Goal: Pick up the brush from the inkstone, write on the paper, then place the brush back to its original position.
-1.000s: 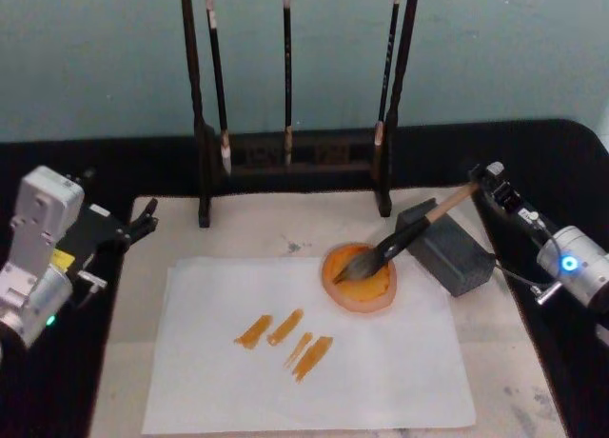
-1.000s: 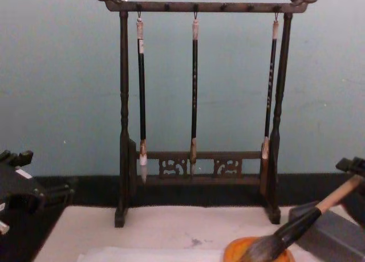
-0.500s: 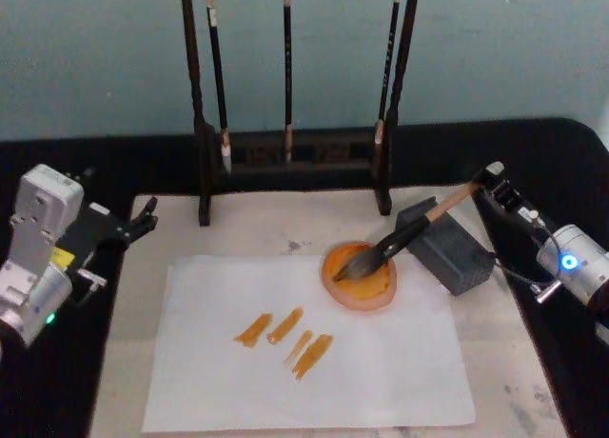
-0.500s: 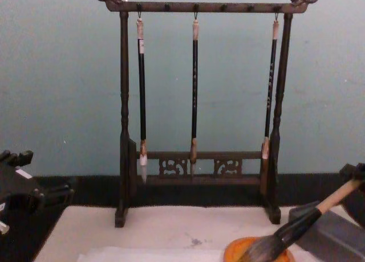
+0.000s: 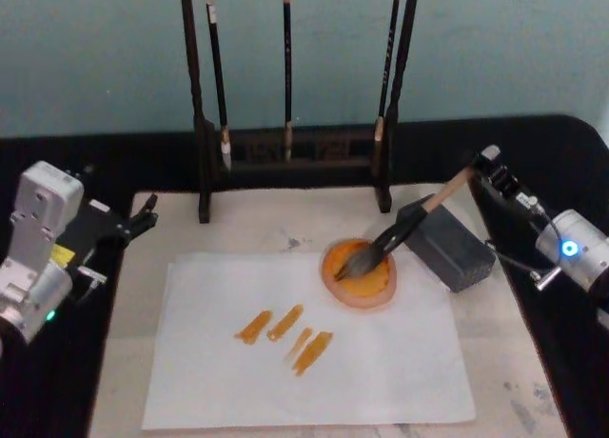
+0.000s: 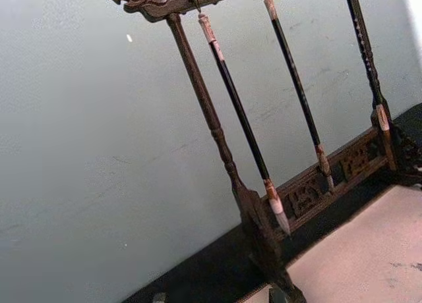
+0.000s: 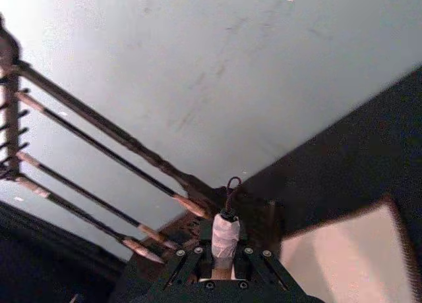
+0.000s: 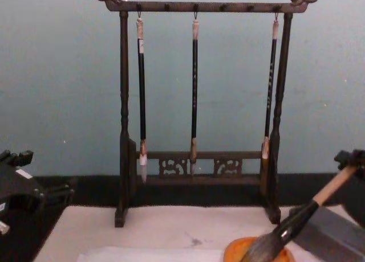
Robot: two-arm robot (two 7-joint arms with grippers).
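From the head camera, the brush [image 5: 411,222] lies tilted, its bristles down in the inkstone [image 5: 362,284] and its tan handle rising to the right and far side, across the top of a grey block [image 5: 449,248] just right of the dish. The right gripper [image 5: 489,169] is closed on the white-capped end of the handle. The inkstone sits on the far right part of the paper [image 5: 381,371], which carries four short orange strokes [image 5: 285,335] near its middle. The paper lies on a cream mat [image 5: 257,227] on the black desk [image 5: 552,143]. The left gripper [image 5: 143,215] is parked over the mat's left edge, well apart from the paper; it is open. A dark brush rack [image 5: 295,145] stands at the far side.

The left wrist camera shows the rack [image 6: 254,211] with thin brushes [image 6: 241,118] hanging from its top bar.

In the right wrist view, the gripper [image 7: 223,255] clamps the brush's cap [image 7: 224,234], with the black loop sticking out beyond it.

From the chest camera, the bristles [image 8: 263,248] rest in the inkstone [image 8: 236,252], and the handle slopes up to the right gripper [image 8: 349,159].
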